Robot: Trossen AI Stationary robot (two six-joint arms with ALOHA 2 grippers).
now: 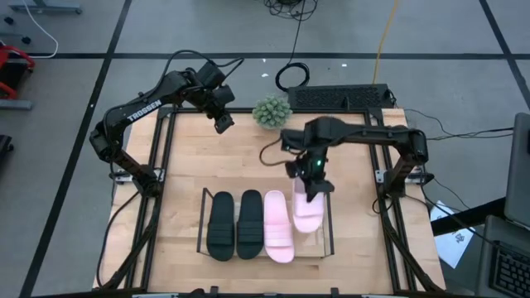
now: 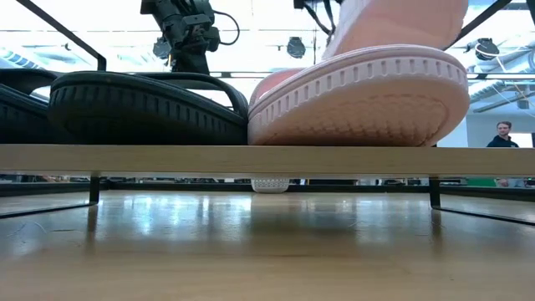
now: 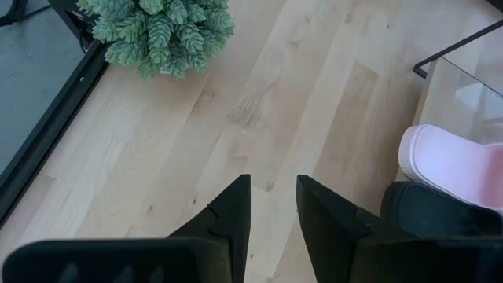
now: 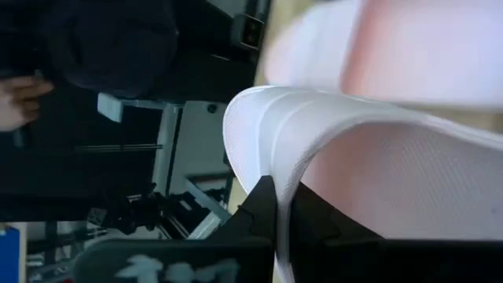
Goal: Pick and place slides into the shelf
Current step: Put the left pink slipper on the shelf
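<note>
Two black slides and one pink slide lie side by side on the clear shelf. My right gripper hovers over the shelf's right end, shut on the second pink slide, which sits beside the first pink one. In the low view a black slide and a pink sole rest on the shelf panel. My left gripper waits open over the table's far left part, seen in its wrist view above bare wood. My right gripper pinches the pink slide by the edge of its heel. It comes from above, pointing down at a slant. Whether the slide's lower end touches the shelf, I cannot tell.
A small green plant stands at the table's far edge, with a dark keyboard-like device to its right. Bare wood lies between plant and shelf. A person stands in the room beyond; a hand shows in the right wrist view.
</note>
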